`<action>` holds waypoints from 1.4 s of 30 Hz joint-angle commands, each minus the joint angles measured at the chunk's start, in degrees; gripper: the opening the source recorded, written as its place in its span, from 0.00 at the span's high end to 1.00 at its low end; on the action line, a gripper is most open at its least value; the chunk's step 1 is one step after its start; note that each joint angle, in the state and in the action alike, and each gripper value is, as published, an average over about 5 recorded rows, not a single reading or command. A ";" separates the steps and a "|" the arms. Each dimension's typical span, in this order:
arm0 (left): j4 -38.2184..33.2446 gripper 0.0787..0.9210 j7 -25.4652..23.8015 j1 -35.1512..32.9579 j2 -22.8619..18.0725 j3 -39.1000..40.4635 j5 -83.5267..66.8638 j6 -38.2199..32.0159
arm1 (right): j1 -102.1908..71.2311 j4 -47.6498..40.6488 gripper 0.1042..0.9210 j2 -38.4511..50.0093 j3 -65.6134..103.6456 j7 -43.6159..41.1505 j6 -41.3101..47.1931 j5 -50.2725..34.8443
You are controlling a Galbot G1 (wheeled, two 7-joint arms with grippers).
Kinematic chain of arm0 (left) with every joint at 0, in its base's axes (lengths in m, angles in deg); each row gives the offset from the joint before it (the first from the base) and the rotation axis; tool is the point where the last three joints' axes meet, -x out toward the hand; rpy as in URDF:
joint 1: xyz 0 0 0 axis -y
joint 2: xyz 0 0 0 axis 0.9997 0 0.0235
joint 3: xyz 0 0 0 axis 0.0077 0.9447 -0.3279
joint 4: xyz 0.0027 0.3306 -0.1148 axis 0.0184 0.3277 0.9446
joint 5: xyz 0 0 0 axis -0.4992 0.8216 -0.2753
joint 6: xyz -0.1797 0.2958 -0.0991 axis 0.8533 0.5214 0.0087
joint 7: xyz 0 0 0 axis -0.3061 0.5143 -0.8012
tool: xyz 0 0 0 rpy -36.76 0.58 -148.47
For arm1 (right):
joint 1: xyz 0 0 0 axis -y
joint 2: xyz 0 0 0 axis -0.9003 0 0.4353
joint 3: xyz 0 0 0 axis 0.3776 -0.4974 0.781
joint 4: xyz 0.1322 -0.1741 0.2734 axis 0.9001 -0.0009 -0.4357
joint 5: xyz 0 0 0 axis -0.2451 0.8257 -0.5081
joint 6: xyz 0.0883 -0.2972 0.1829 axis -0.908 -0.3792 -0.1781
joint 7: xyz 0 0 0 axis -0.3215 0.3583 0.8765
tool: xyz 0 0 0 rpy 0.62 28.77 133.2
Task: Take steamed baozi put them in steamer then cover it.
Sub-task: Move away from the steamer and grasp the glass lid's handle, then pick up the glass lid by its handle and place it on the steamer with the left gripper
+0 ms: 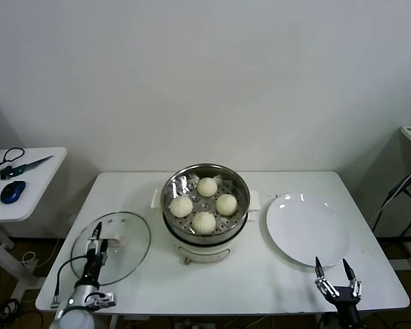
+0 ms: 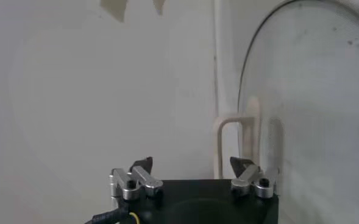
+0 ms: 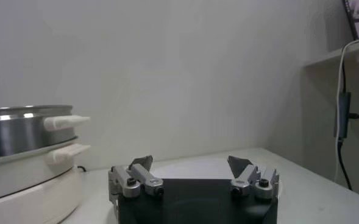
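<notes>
**Buns Loaded, Lid Waiting: Left Arm Lining Up on the Cover**

Nearest the camera, the left gripper [image 1: 95,241] is hanging low over the front-left part of the white table [image 1: 260,274], its arm rising almost straight up from below the table edge with the wrist roughly level. Its jaws are standing apart and holding nothing. The cream handle [image 2: 235,143] of the cover [image 1: 111,247] is sitting just ahead of the fingertips, nearer one fingertip than the middle of the gap, not yet between them. The glass cover is lying flat on the table beneath and beyond the jaws, handle up, and the arm is approaching from the front; the grasp appears to be the step in hand.

At the front-right edge, the right gripper [image 1: 337,275] is waiting, fingers pointing up, jaws spread and empty, close to the plate's near edge. The emptied white plate [image 1: 307,229] is lying just beyond it.

Farther back, well beyond the left jaws and toward the table's middle, the steamer [image 1: 205,212] is standing uncovered on its white base. All four steamed baozi [image 1: 204,222] are resting on its perforated tray, so only the covering seems left to do.
</notes>
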 commanded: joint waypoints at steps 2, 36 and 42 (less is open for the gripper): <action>1.31 0.27 -0.17 1.97 0.35 0.08 0.70 0.30 | -0.09 -0.11 0.12 -0.39 -0.12 0.15 -0.25 0.04; -11.10 0.93 -5.84 -2.94 3.43 0.58 -10.23 4.22 | 0.11 1.31 0.12 -0.33 0.14 1.07 0.77 0.71; -21.42 0.93 -9.71 -5.31 8.74 -0.46 -17.67 9.45 | 0.12 1.58 0.12 -0.43 -0.42 1.11 0.72 1.14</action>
